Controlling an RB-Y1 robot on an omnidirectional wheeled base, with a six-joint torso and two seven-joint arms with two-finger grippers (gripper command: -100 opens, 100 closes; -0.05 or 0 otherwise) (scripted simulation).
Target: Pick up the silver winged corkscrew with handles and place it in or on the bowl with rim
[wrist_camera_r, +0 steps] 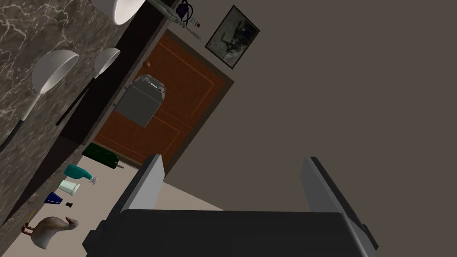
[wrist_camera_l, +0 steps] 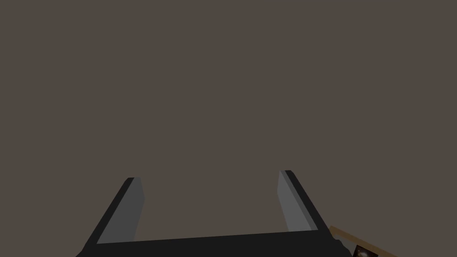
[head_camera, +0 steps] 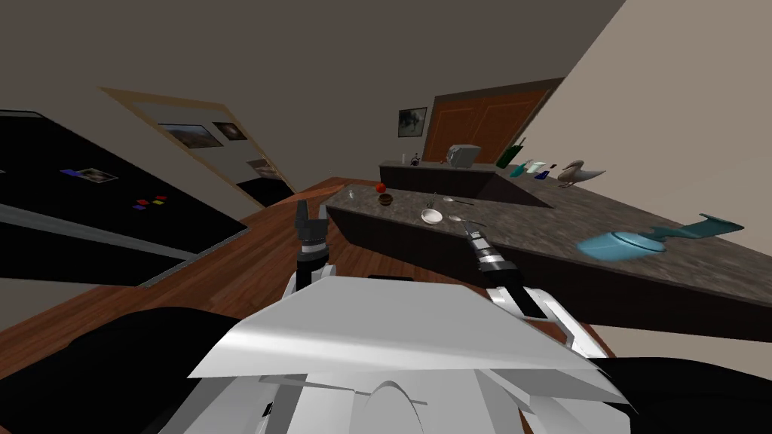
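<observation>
"Two grippers. Is either one holding anything?"

"Neither. Starting at the left, the left gripper stands raised off the near end of the dark marbled counter. Its blades are spread wide with nothing between them."

"And along the counter?"

"A red apple comes first, then a small brown bowl, then the white bowl, whose rim makes me take it for the target. Just behind it stands a thin grey upright piece, most likely the corkscrew, though it is too small to be sure."

"Where is the working arm?"

"The right gripper hovers over the counter's near edge, just right of the white bowl, with a pale ladle close beside its tips. Its blades are parted too, and bare."

"So how far along is the task?"

"By my reading, nothing is done. The corkscrew is not grasped and nothing of it lies in the white bowl, so the reach, the grasp, the lift and the placing are all left. The corkscrew sits near the right gripper, ahead and a little to its left, on the far side of the white bowl."
</observation>
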